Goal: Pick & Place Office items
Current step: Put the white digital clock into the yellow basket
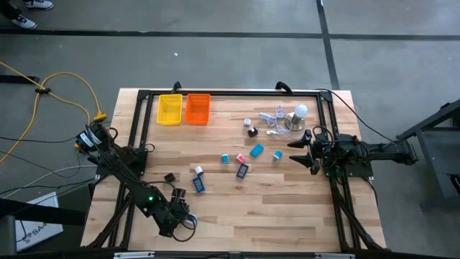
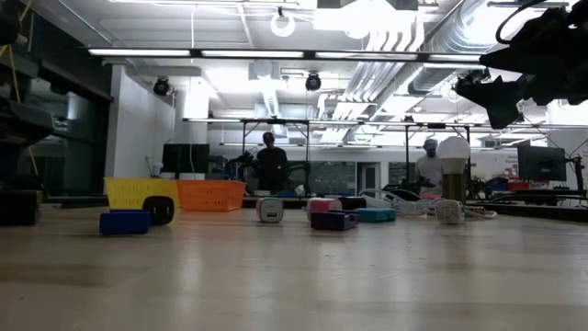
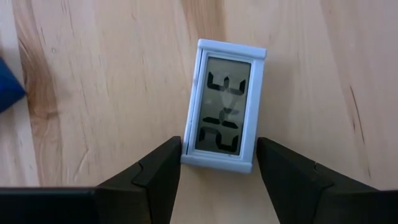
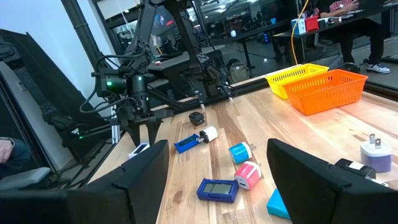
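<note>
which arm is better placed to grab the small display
Left. Its open claw already straddles the white display near the table's front edge. The right claw hangs open across the table, by the bulb.

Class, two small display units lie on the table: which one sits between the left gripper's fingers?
The white-framed display, not the dark-blue-framed one lying mid-table among the coloured pieces. The left gripper straddles the white one's end, fingers open on either side.

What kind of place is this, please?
Probably a robotics lab in an open industrial hall: a wooden table framed by black rails, exposed ceiling ducts, more workbenches behind with people there.
</note>
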Controlling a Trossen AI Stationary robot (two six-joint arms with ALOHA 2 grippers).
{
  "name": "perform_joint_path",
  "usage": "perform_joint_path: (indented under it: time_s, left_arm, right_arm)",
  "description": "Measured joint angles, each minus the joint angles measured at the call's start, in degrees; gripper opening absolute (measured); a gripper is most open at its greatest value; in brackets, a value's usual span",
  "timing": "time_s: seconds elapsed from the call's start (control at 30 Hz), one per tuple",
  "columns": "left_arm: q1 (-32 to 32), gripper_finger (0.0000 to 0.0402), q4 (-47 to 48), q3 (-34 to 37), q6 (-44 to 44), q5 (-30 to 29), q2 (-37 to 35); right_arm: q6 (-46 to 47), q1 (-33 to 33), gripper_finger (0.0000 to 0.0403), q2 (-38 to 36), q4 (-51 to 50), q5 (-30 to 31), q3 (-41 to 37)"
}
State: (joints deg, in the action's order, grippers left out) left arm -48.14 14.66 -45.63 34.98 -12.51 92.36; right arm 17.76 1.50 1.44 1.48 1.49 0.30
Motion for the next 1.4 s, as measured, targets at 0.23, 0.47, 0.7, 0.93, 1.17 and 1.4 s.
perform_joint_path:
  time_s: [0.23,0.47,0.7,0.93,1.17,1.4]
  left_arm:
    - [0.02,0.0195,-0.16,0.00,-0.02,-0.06,0.02]
    - [0.02,0.0157,-0.18,0.02,-0.02,-0.20,0.02]
    - [0.02,0.0160,-0.22,0.02,-0.04,-0.20,0.02]
    - [0.02,0.0155,-0.21,0.02,0.28,-0.56,0.02]
    - [0.87,0.0153,0.33,0.07,2.27,-1.53,-2.69]
    - [5.15,0.0155,6.57,0.07,5.55,-5.30,-10.26]
  right_arm:
    - [0.00,0.02,0.0259,0.01,0.00,-0.01,0.01]
    - [0.01,0.02,0.0259,0.00,0.01,-0.01,0.01]
    - [0.00,0.02,0.0259,0.02,0.00,0.00,0.02]
    - [0.00,0.00,0.0259,0.02,0.00,-0.02,0.00]
    - [0.01,0.01,0.0259,0.01,0.01,-0.01,0.01]
    - [0.00,0.02,0.0259,0.02,0.02,-0.02,0.00]
